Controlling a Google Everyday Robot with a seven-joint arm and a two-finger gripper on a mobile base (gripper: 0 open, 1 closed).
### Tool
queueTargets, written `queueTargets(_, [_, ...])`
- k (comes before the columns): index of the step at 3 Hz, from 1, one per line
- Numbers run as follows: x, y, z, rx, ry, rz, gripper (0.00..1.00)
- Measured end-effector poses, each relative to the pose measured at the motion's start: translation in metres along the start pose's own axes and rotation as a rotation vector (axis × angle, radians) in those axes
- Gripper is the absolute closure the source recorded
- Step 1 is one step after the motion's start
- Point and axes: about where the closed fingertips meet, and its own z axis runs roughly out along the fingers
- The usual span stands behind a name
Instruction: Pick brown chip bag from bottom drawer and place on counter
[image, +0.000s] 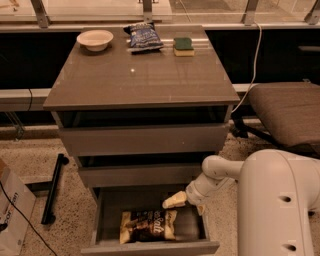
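Observation:
The brown chip bag (148, 226) lies flat in the open bottom drawer (150, 248), toward its front. My gripper (172, 201) hangs over the drawer's back right part, just above and to the right of the bag, not touching it. The white arm (220, 172) reaches in from the lower right. The counter (140, 75) is the glossy grey-brown top of the cabinet. The two upper drawers (142, 140) are closed.
On the counter's far edge stand a white bowl (95, 39), a blue chip bag (143, 36) and a green-yellow sponge (183, 46). A brown chair (287, 110) is to the right. A cardboard box (12, 215) and a black bar (52, 187) are on the floor at the left.

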Motion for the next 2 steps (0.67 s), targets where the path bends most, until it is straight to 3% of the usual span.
queueTargets(1, [0.002,-0.016,0.031,-0.04,0.028,0.081,0.0])
queueTargets(2, [-0.002,-0.017,0.064,-0.116,0.044,0.1,0.0])
